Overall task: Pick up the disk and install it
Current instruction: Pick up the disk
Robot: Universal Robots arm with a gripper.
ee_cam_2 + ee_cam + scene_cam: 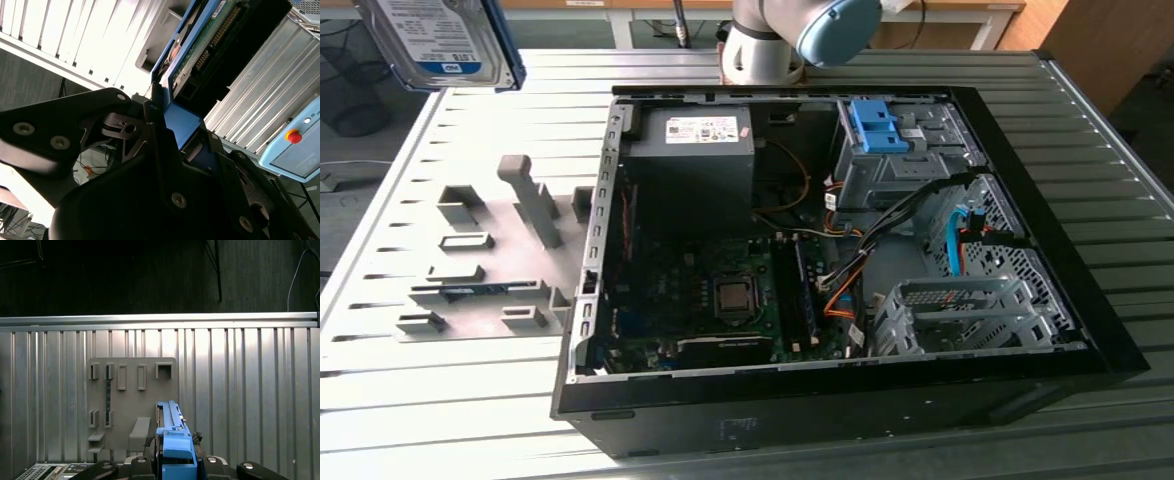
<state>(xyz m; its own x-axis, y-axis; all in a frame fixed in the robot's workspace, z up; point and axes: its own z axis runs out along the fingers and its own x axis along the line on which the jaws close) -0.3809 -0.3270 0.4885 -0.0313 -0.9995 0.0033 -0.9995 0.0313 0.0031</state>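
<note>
Disk (443, 42): silver drive in a blue carrier, held aloft above the bench (440, 420), at 10 o'clock from the open computer case (1101, 330) in the exterior view. Fingers (154, 107): clamped on the carrier's edge, second wrist view. Grey holder block (494, 250): on the bench, 9 o'clock of the case.

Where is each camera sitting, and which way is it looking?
Exterior view: off the arm, looking down on the open computer case and grey rack on the table; the arm's joint shows behind the case, the disk held high at the exterior view's left.
First wrist view: on the arm, looking down past the gripper at the rack.
Second wrist view: on the arm, close on the gripper, shut on the disk's blue carrier.
Shared: all three show the disk.
</note>
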